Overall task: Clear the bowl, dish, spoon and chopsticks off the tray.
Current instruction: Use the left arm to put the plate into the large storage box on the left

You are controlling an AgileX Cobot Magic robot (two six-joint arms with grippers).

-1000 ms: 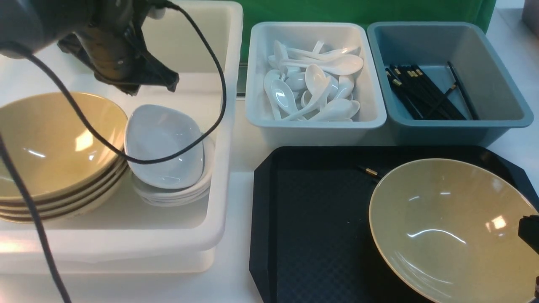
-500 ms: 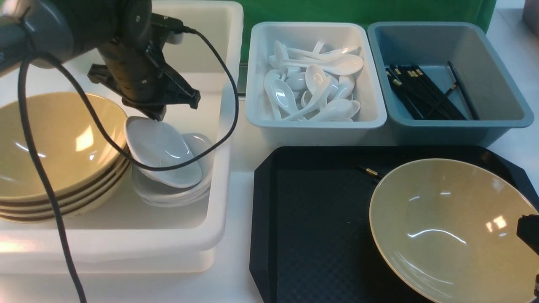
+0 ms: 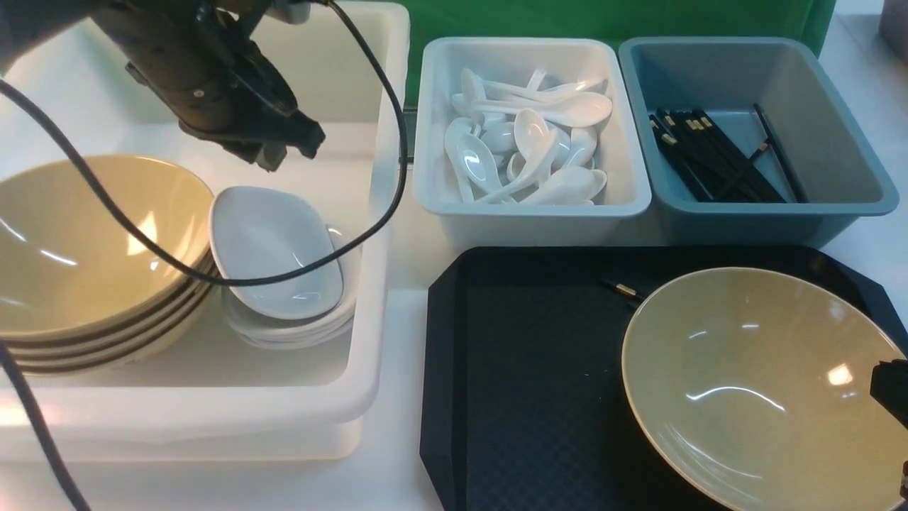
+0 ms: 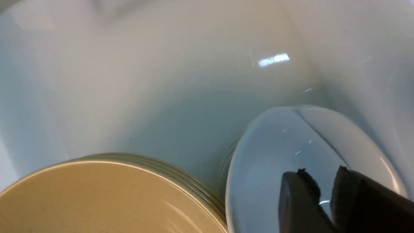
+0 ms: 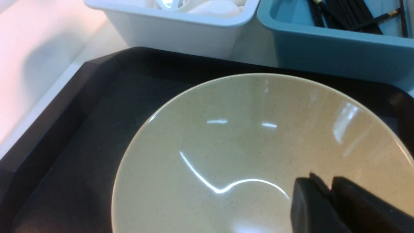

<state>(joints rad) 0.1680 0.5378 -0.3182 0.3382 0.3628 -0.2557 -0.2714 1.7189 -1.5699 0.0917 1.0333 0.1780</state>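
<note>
Dish (image 3: 273, 252) is lying tilted on the stack of white dishes (image 3: 291, 330) inside the white tub (image 3: 369, 355), just below our left gripper (image 3: 291, 150), whose fingers are standing narrowly parted and holding nothing. We are aiming to grip that tilted dish, keeping fingers and the dangling cable (image 3: 383, 177) from nudging the stacked bowls (image 3: 85, 241) beside it. Farther off, our right gripper (image 3: 887, 387) is sitting at the edge of the bowl (image 3: 752, 383) on the tray (image 3: 525, 383); it is not pinching the rim. Chopsticks (image 3: 621, 289) are mostly hiding beneath the bowl, and we are seeing no spoon on the tray.
</note>
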